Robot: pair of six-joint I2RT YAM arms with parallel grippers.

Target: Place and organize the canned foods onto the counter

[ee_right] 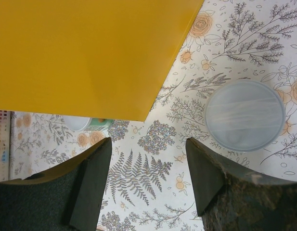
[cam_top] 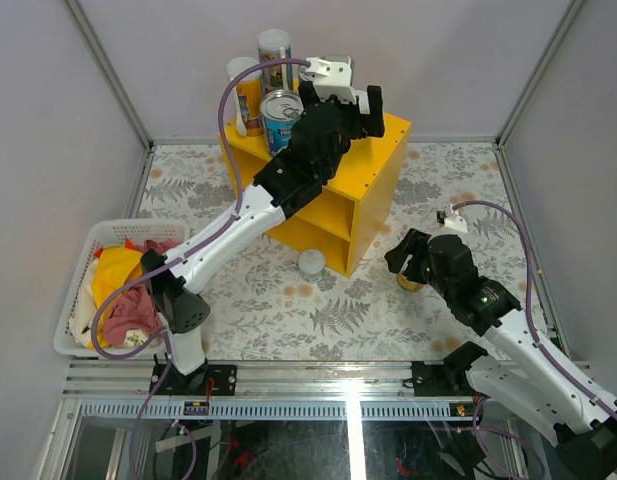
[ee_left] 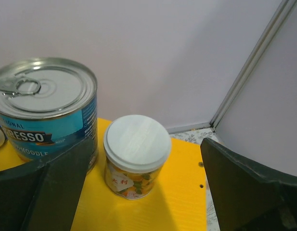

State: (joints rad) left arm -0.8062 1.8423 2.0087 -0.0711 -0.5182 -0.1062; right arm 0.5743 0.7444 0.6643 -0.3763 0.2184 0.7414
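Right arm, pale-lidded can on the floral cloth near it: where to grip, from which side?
Grip the round side wall near the top, coming down from above: the can stands upright with bare cloth all around. It sits beside the open right pincer, not inside it, so shift over first.

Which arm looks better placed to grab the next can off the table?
Probably the right. The right gripper hangs open, low over the table, close to a pale-lidded can. The left gripper is up over the yellow counter, open around a small can standing there.
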